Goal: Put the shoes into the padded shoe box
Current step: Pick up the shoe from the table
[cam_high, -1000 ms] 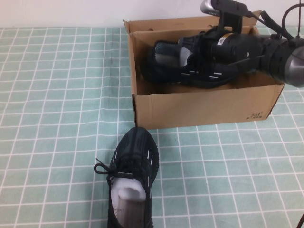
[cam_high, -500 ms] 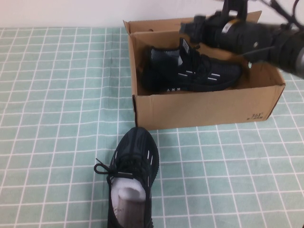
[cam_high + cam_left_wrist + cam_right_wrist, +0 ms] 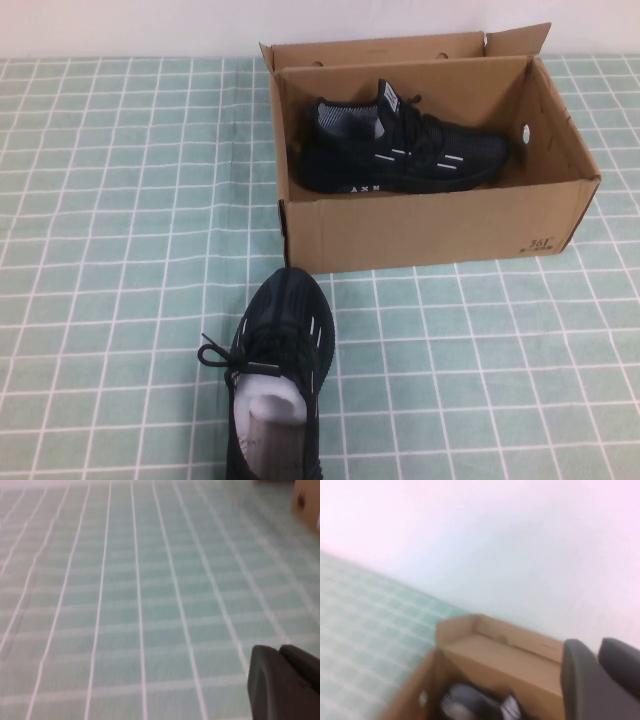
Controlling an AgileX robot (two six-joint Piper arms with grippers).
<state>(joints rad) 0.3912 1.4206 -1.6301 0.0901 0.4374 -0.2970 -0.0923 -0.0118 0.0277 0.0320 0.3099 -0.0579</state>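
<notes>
The brown cardboard shoe box (image 3: 430,225) stands open at the back right of the table. One black sneaker (image 3: 400,152) stands upright inside it, toe to the right. The other black sneaker (image 3: 275,385), with white paper stuffing, stands on the cloth in front of the box, toe toward it. Neither arm shows in the high view. My left gripper (image 3: 280,650) is shut and empty, low over bare cloth. My right gripper (image 3: 599,645) is shut and empty, raised beside the box (image 3: 495,650), where the boxed sneaker (image 3: 465,702) shows dimly.
A green checked tablecloth (image 3: 120,250) covers the whole table. A white wall runs behind the box. A corner of the box (image 3: 305,502) shows far off in the left wrist view.
My right arm let go of the sneaker in the box, rose and pulled back out of the high view. The sneaker now stands alone in the box. The front sneaker has not moved.
</notes>
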